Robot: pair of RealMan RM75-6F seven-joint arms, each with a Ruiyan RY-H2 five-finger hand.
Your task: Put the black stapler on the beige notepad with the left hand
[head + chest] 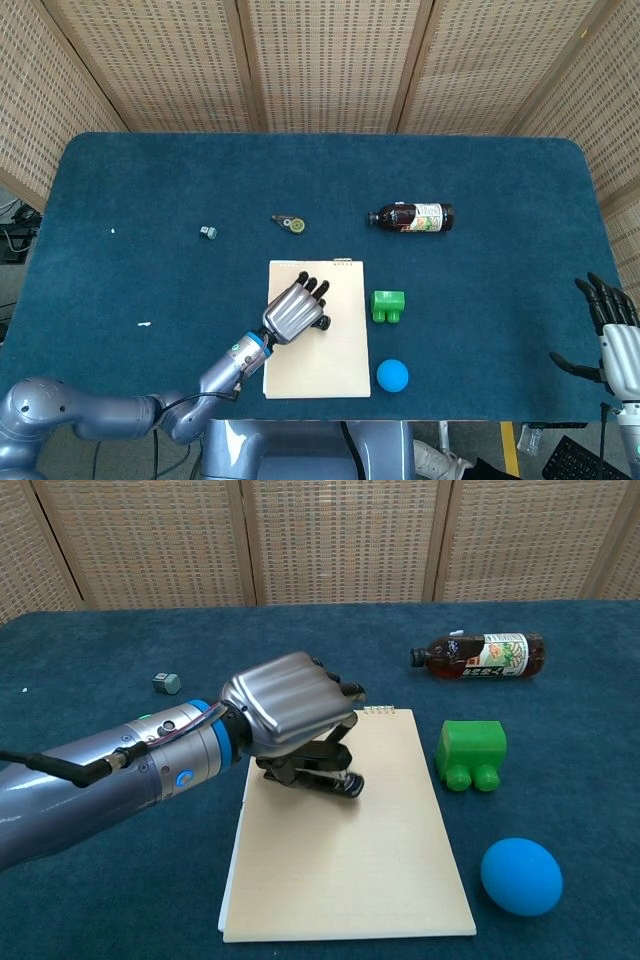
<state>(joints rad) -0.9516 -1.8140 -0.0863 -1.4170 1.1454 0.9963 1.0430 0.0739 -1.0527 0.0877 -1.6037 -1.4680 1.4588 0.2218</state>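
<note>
The black stapler (pixel 322 779) lies low over the upper middle of the beige notepad (pixel 350 875), touching or almost touching the paper. My left hand (pixel 291 709) covers it from above and grips it between thumb and fingers. In the head view the left hand (pixel 295 312) sits over the upper left part of the notepad (pixel 332 362) and hides most of the stapler. My right hand (pixel 609 335) hangs off the table's right front corner, fingers spread, holding nothing.
A green block (pixel 471 754) stands just right of the notepad, with a blue ball (pixel 521 876) nearer the front edge. A brown bottle (pixel 480 653) lies behind them. A small tape dispenser (pixel 290 223) and a tiny cube (pixel 166 683) lie behind the notepad to the left.
</note>
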